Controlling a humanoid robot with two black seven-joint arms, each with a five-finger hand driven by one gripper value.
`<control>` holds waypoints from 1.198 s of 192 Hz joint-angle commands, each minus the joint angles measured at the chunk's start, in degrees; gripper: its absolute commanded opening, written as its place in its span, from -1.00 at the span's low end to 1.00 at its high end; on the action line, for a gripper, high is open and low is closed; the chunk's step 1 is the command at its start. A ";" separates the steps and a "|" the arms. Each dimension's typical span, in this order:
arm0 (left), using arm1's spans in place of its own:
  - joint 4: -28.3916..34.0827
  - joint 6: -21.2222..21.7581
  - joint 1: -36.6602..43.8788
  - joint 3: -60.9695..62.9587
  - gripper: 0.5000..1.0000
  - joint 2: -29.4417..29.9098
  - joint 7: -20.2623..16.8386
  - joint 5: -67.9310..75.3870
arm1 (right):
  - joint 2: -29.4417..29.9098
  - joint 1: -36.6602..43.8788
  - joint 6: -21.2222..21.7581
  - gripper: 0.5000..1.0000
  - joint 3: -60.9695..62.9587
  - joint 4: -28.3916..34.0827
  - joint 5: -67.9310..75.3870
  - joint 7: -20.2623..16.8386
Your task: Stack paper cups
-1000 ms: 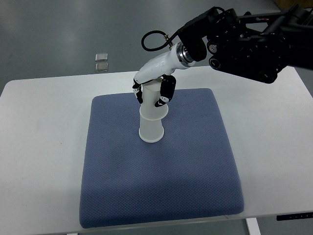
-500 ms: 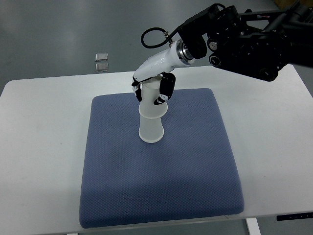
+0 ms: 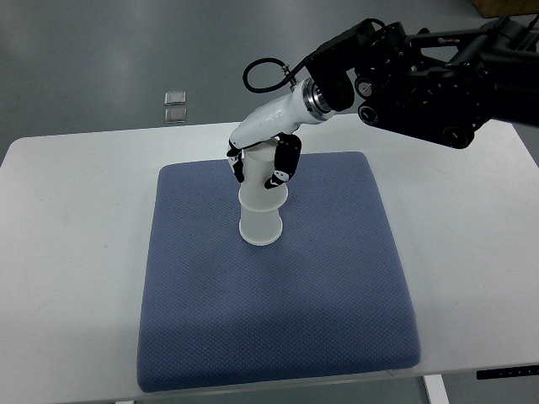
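Observation:
A white paper cup stack (image 3: 260, 215) stands upside down on the blue mat (image 3: 278, 337), a little above its middle. The upper cup (image 3: 259, 172) sits over the lower one, whose wide rim rests on the mat. My right hand (image 3: 257, 167), white with black fingertips, reaches in from the upper right and is shut on the upper cup, fingers on both sides of it. The left arm does not show.
The mat lies on a white table (image 3: 67, 252). Two small square items (image 3: 175, 106) lie on the grey floor beyond the table's far edge. The black right arm (image 3: 421, 76) hangs over the table's far right corner.
The right hand with the upper cup has shifted slightly, pressing a little lower onto the stack. The lower cup has stayed in place.

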 commanded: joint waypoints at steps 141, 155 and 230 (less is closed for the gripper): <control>-0.04 0.00 0.00 0.00 1.00 0.00 0.06 0.00 | 0.15 -1.57 -1.69 0.46 0.09 -0.61 0.35 0.09; -0.04 0.00 0.00 0.00 1.00 0.00 -0.03 0.00 | -0.12 -2.01 -1.87 0.51 0.18 -1.05 0.35 0.09; 0.05 0.00 0.00 0.00 1.00 0.00 -0.03 0.00 | -2.05 -10.27 -0.90 0.58 10.81 -15.28 18.97 0.10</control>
